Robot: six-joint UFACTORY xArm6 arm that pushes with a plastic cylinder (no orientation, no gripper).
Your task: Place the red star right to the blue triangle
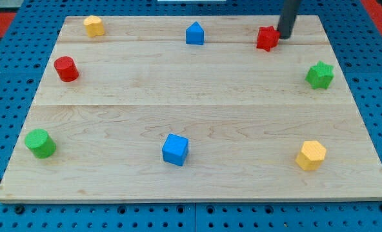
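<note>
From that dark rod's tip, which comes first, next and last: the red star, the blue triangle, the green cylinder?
Measured from my tip:
1. Red star, touching or nearly touching the tip, on its left side in the view.
2. Blue triangle, farther left along the top edge.
3. Green cylinder, at the view's bottom left.

Showed only as a straight, dark grey rod, smooth and round, unmarked, cut off by the frame's top, ending in my tip.
</note>
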